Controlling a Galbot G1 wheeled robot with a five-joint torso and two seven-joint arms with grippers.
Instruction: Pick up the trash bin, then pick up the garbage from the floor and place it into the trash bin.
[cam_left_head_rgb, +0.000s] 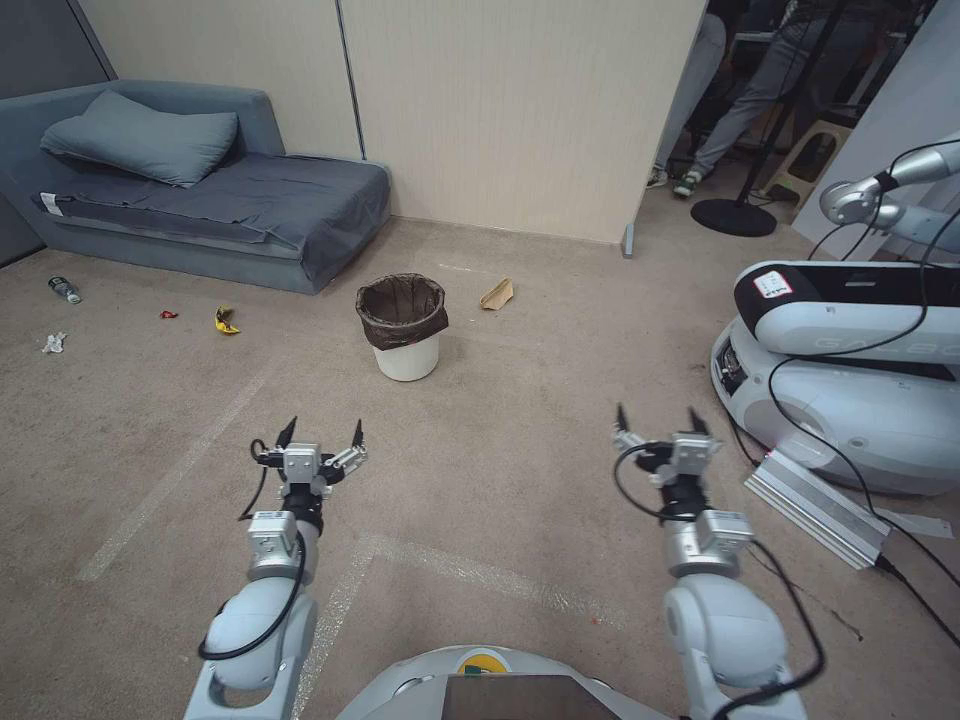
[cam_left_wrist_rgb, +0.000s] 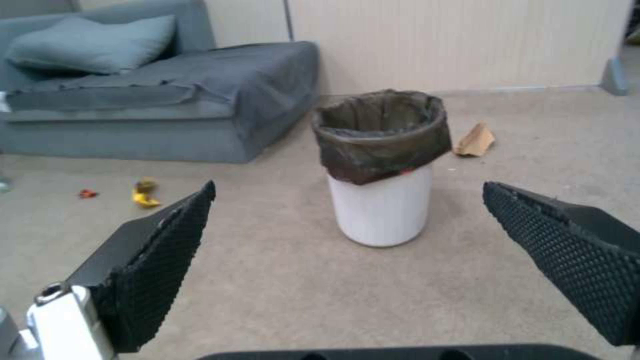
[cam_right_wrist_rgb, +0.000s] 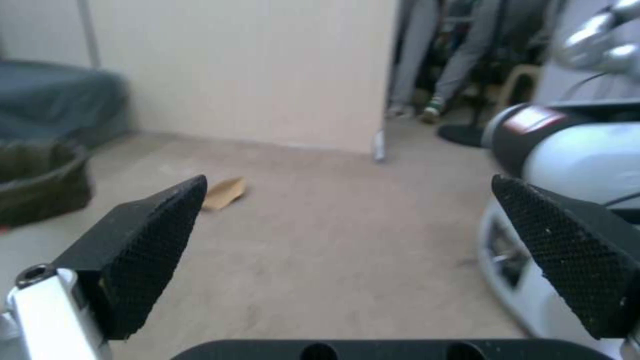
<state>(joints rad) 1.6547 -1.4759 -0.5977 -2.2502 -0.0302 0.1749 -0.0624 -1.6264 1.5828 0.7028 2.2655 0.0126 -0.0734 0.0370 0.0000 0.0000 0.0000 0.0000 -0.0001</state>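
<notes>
Right now my left gripper (cam_left_head_rgb: 320, 432) and right gripper (cam_left_head_rgb: 655, 420) are both wide open, holding nothing. The trash bin (cam_left_head_rgb: 404, 326) stands mid-frame on the floor (cam_left_head_rgb: 520, 400), well apart. Its loose bag could slip, or I might tip it.

Both arms reach forward, level, side by side, short of the bin (cam_left_head_rgb: 402, 325). Left gripper (cam_left_head_rgb: 320, 433) nearer it, jaws spread wide, empty. Right gripper (cam_left_head_rgb: 655, 421) farther right of bin, spread wide, empty.
</notes>
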